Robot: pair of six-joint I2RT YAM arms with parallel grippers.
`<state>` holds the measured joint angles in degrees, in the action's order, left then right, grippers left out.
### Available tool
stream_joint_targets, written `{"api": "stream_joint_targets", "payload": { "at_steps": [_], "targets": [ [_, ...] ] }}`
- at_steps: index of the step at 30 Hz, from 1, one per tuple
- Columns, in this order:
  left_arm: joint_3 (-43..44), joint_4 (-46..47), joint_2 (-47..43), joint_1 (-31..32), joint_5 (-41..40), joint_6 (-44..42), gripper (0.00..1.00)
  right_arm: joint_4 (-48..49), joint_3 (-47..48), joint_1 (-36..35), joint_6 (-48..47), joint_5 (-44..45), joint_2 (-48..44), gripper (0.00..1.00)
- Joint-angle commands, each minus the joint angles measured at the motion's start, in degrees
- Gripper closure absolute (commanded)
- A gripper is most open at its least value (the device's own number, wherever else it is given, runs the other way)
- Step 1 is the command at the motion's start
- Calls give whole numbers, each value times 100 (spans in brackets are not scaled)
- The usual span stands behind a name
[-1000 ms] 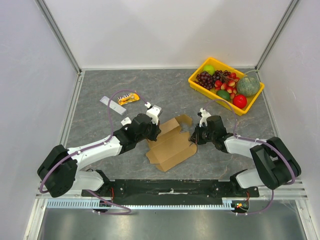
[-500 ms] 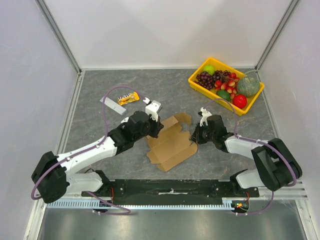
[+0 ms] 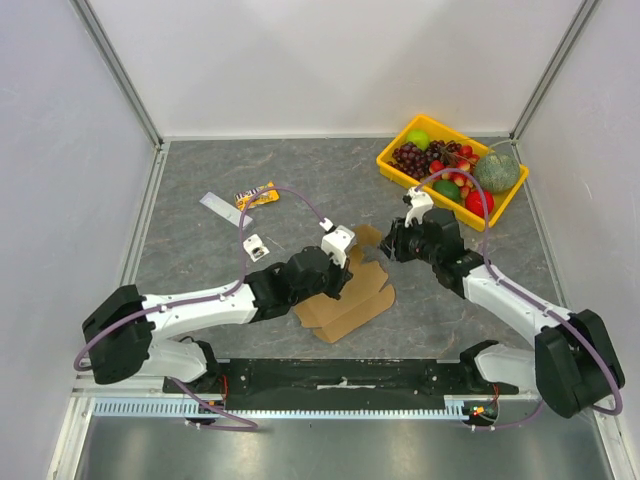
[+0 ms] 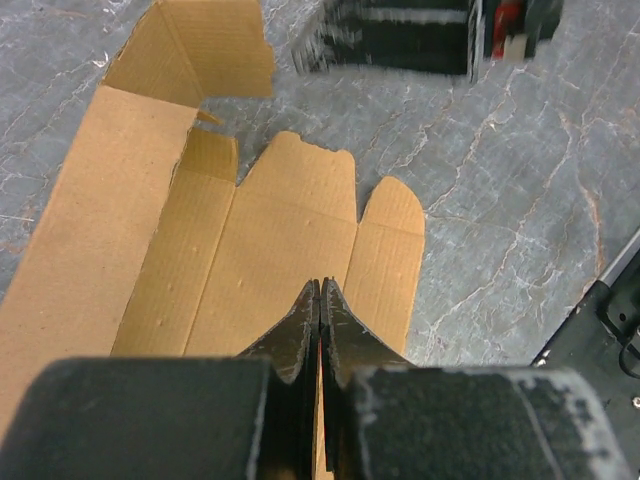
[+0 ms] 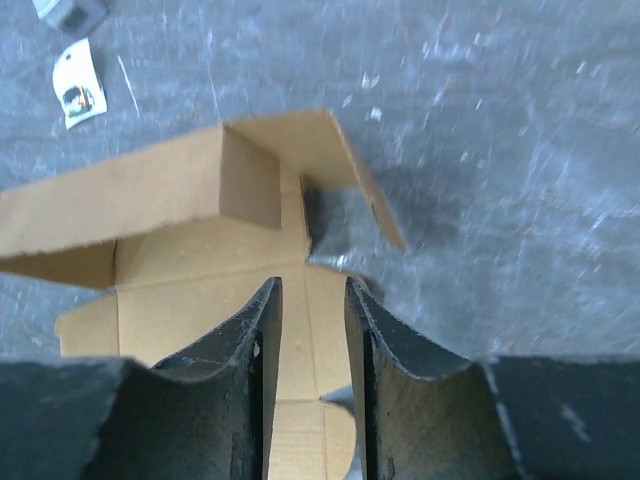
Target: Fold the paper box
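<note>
- The worktop (image 3: 200,180) is smooth grey stone pattern. The cardboard probably slides on it, so a sideways push may shove the sheet along instead of bending a crease.
- The box (image 3: 362,300) lies opened out close to the middle of the near edge, between the two arms. One long side panel is raised, with a small end flap bent off it, and the rest lies flat. If that panel is let go before a neighbouring flap locks it, it will likely drop flat again.
- The fruit tray (image 3: 383,160) sits in the far right corner, near the right arm. A wide swing of that arm could clip it.
- The left end effector (image 4: 320,290) is closed tight, well above the box's middle panel. A brown sliver shows between its fingers, and I cannot tell whether it pinches cardboard. Pressing off a crease could dent the panel.
- The right end effector (image 5: 312,285) is slightly parted and holds nothing, above the box's far end by the raised flap. So narrow a gap may knock the flap's edge aside.
- The snack wrapper (image 3: 256,195) lies toward the far left, well apart, and is little risk.
</note>
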<state>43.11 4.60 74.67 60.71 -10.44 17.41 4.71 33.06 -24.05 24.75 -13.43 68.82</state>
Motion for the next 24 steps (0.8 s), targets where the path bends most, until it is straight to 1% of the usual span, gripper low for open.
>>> {"api": "stream_joint_targets", "payload": {
  "at_steps": [1,8,14,16,19,24],
  "targets": [
    [39,568,179,73,-362,360,98,-382,727,6,-558,499,61,60],
    [101,717,460,125,-442,333,98,-453,1343,15,-1060,570,790,54],
    [189,814,715,161,-407,395,98,-462,1590,50,-1236,219,1414,55],
    [215,849,794,161,-407,404,98,-462,1598,50,-1236,209,1520,57],
    [294,911,952,161,-398,412,98,-462,1607,50,-1262,227,1635,62],
    [505,1183,1373,178,-424,482,98,-436,1537,59,-1254,209,1626,74]
  ]
}}
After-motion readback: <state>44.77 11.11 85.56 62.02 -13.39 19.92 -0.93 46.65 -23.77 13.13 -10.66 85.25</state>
